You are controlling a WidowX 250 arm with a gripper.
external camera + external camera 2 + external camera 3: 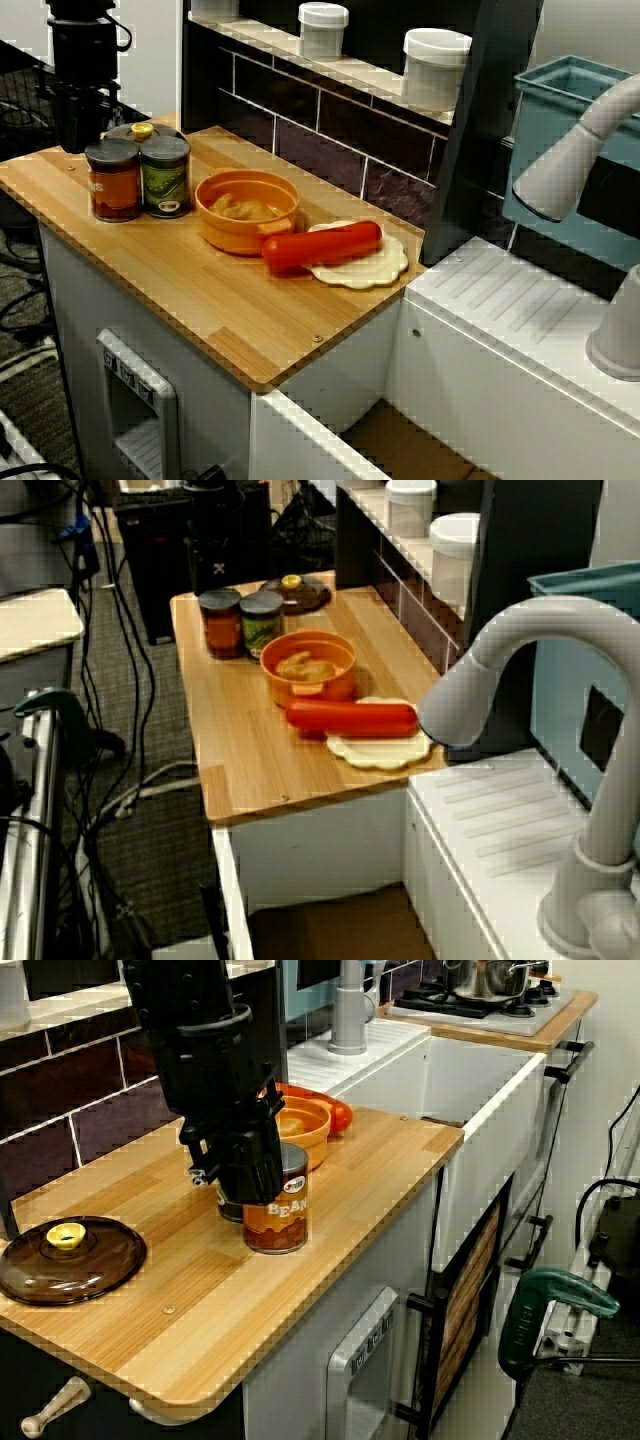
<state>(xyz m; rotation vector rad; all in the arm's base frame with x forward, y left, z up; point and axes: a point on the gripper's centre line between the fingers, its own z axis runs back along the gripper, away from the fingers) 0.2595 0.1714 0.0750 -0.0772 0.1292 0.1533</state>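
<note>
The black claw (245,1185) hangs low by the bean can (280,1222), which stands on its flat bottom on the wooden counter (200,1290) so it cannot roll; I cannot tell if the claw is open.

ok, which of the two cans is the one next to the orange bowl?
The green-labelled can: it stands beside the orange bowl. The orange-labelled beans can is on its far side, away from the bowl.

The metal robot gripper (245,1185) is black; the round tin bean can (114,180) is labelled orange-brown, the second round tin (166,176) at its three o'clock green.
</note>
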